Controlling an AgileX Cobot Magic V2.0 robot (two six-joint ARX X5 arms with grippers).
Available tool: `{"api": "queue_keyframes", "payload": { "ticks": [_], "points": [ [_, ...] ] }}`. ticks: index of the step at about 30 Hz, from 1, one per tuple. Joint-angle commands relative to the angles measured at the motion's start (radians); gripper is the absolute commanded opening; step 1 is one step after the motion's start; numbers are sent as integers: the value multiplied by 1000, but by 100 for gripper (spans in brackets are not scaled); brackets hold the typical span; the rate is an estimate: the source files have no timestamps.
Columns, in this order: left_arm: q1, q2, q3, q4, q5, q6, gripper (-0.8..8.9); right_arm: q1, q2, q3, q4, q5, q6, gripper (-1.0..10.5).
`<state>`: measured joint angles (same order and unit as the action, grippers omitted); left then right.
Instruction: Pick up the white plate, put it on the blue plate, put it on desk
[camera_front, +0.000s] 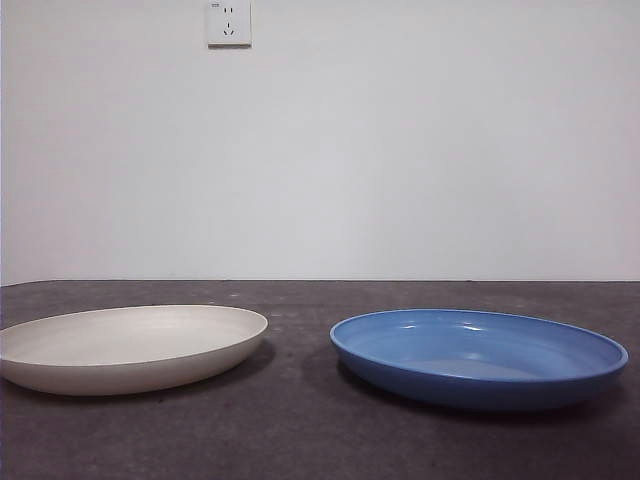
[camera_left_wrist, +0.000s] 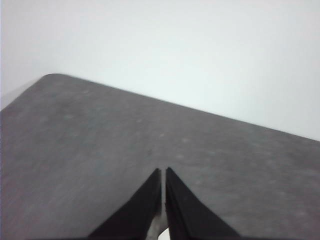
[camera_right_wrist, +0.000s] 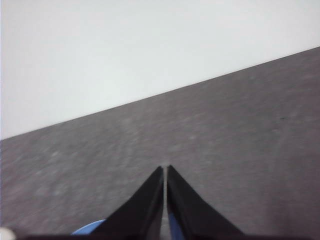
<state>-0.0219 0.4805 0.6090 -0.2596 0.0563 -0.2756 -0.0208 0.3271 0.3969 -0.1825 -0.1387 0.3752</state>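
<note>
Plates (camera_front: 130, 345) apart from shut fingers (camera_left_wrist: 150, 200).

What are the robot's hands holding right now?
Nothing. The left gripper and right gripper are both shut on nothing. The white plate and blue plate lie apart on the desk.

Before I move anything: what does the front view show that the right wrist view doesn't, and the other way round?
Only the front view shows most of the white plate and the whole blue plate, lying apart on the desk, plus a wall socket. Neither arm appears there.

Only the right wrist view shows the right gripper, jaws shut on nothing, over bare desk.

Both share the desk, the white wall, a bit of the white plate, and the blue plate, which in the wrist view is just a blue sliver beside the jaws.
</note>
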Motion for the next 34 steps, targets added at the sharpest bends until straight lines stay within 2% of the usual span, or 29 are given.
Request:
{"api": "queue_keyframes", "payload": {
  "ticks": [1,6,10,16,22,25,32,34],
  "points": [
    [0,66,111,-17,11,4,16,1,77,90,-35,-55,10,5],
    [-8,161,265,-79,77,5,16,31,203,242,-128,-142,-3,5],
    [-23,233,377,-150,148,10,16,64,315,369,-190,-234,-48,5],
    [-41,337,525,-288,262,66,16,78,470,548,-314,-372,-120,5],
    [-72,429,602,-386,346,100,16,78,538,629,-366,-502,-153,5],
    [-95,451,602,-409,371,101,22,78,541,631,-395,-526,-166,5],
    [-143,481,602,-507,371,119,31,78,541,631,-503,-520,-214,6],
    [-151,485,602,-528,371,140,72,78,541,631,-519,-516,-230,7]
  ]
}}
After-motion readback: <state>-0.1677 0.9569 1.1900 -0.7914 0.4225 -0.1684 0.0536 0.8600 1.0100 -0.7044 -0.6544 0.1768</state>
